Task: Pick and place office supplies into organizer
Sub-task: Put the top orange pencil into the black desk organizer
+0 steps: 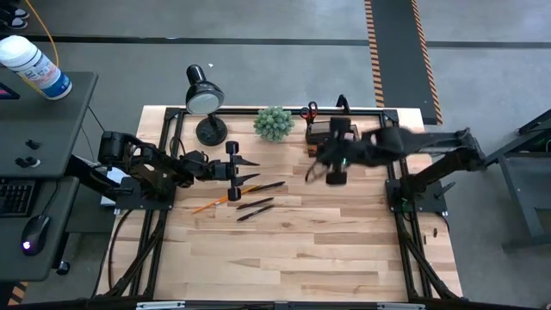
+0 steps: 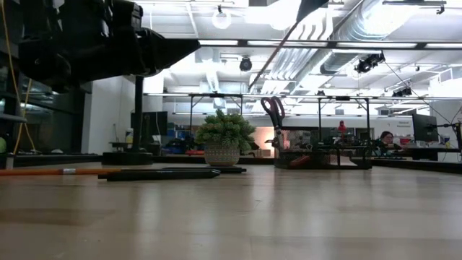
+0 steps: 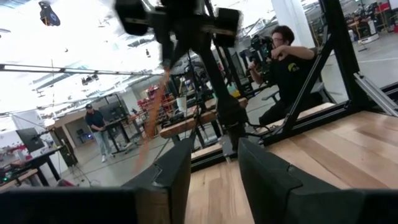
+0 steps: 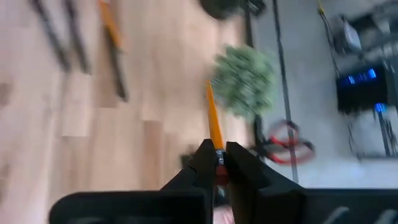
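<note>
My right claw (image 4: 217, 163) is clamped on an orange pencil (image 4: 213, 121), the shaft sticking straight out past my fingertips (image 4: 203, 155). In the overhead view this claw (image 1: 312, 171) hangs above the table (image 1: 301, 258), just in front of the black organizer (image 1: 331, 129), which sits at the far edge near my right arm's base. Red-handled scissors (image 1: 310, 110) stand in the organizer's far side; from table height their handles (image 2: 273, 110) rise above its rim. Beyond my held pencil tip sits the green plant ball (image 4: 244, 81), with the scissors (image 4: 283, 142) to one side of it. My left claw (image 1: 247, 164) has its fingers (image 3: 171, 177) apart with nothing between them; it hovers over the loose supplies left on the wood. Directly below and ahead of it lie another orange pencil (image 1: 222, 198) and three black pens (image 1: 256, 205), all flat on the table, close together, well apart from the organizer. A black desk lamp (image 1: 205, 99) stands behind the left claw, beside the plant. A person (image 3: 287, 59) sits beyond the table in the left wrist view.
</note>
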Controlling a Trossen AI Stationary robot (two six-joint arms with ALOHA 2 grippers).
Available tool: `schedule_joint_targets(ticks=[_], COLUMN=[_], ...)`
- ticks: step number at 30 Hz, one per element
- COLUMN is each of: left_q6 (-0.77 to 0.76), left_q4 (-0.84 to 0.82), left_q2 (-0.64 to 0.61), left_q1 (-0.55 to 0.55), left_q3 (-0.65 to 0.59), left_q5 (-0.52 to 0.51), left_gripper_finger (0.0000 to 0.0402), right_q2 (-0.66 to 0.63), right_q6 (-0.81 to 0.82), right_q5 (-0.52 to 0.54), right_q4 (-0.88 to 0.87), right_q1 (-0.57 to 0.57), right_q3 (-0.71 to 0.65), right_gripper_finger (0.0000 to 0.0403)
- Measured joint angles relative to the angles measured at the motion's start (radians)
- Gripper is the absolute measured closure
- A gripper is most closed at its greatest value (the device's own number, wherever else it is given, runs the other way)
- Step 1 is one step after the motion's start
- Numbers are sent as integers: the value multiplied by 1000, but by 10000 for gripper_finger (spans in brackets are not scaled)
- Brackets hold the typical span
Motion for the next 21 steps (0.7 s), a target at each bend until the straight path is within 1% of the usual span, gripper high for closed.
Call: schedule_joint_targets(ticks=[3,6,9,12,16,18,21], left_q6=[0,0,0,0,0,0,0], left_q4=[-1,-2,-2,-2,-3,-3,-5], left_q2=[0,0,0,0,0,0,0], left_q1=[0,0,0,0,0,0,0], left_q3=[0,0,0,0,0,0,0], left_q5=[-3,-3,-4,-3,-6,-9,-10], left_gripper_finger=[278,280,283,284,284,284,284], right_q2=[0,2,2,3,16,34,73], right_q6=[16,40,52,54,48,34,22], right_q5=[-32,-112,-193,-265,-297,-333,-356], right_q4=[-89,-150,-198,-232,-245,-246,-246], right_q1=[-95,-207,-326,-439,-560,-606,-647], right_q3=[94,179,222,226,196,180,169], right_gripper_finger=[390,390,390,390,390,390,390])
